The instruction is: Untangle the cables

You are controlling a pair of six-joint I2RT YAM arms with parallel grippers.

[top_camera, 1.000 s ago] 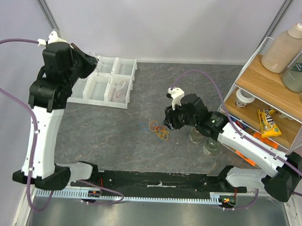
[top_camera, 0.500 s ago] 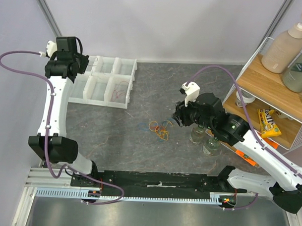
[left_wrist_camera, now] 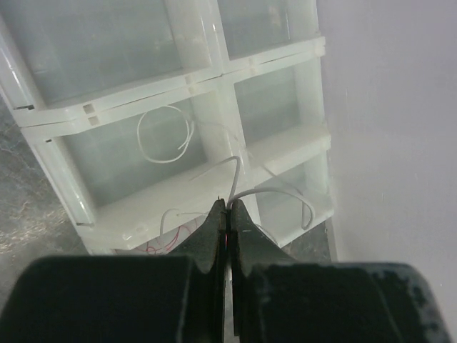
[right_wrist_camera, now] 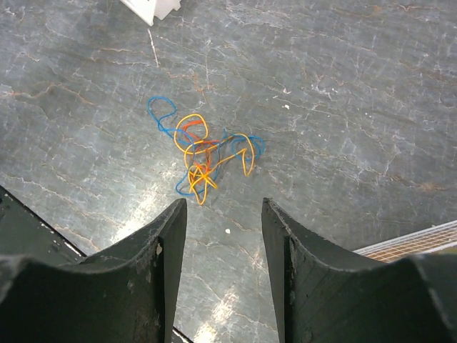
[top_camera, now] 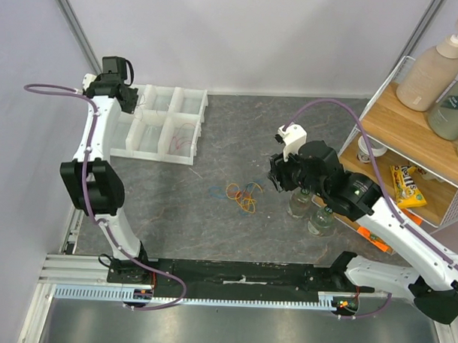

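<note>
A tangle of thin orange, yellow, red and blue cables (top_camera: 242, 195) lies on the grey table; in the right wrist view the tangle (right_wrist_camera: 202, 153) sits ahead of my fingers. My right gripper (right_wrist_camera: 223, 207) is open and empty, hovering to the right of the tangle (top_camera: 278, 177). My left gripper (left_wrist_camera: 229, 205) is shut on a thin white loop (left_wrist_camera: 282, 194) and holds it above the white compartment tray (left_wrist_camera: 178, 93), at the far left (top_camera: 125, 92). Another white loop (left_wrist_camera: 166, 136) lies in one compartment and a red one (left_wrist_camera: 171, 239) in another.
The white compartment tray (top_camera: 159, 124) stands at the back left. Two clear glass cups (top_camera: 310, 212) stand under my right arm. A wire shelf (top_camera: 411, 125) with bottles, a tub and a candy bag stands at the right edge.
My left arm has swung down and back over the tray's far left corner. My right gripper has drawn back to the right, away from the tangle, which has not moved.
</note>
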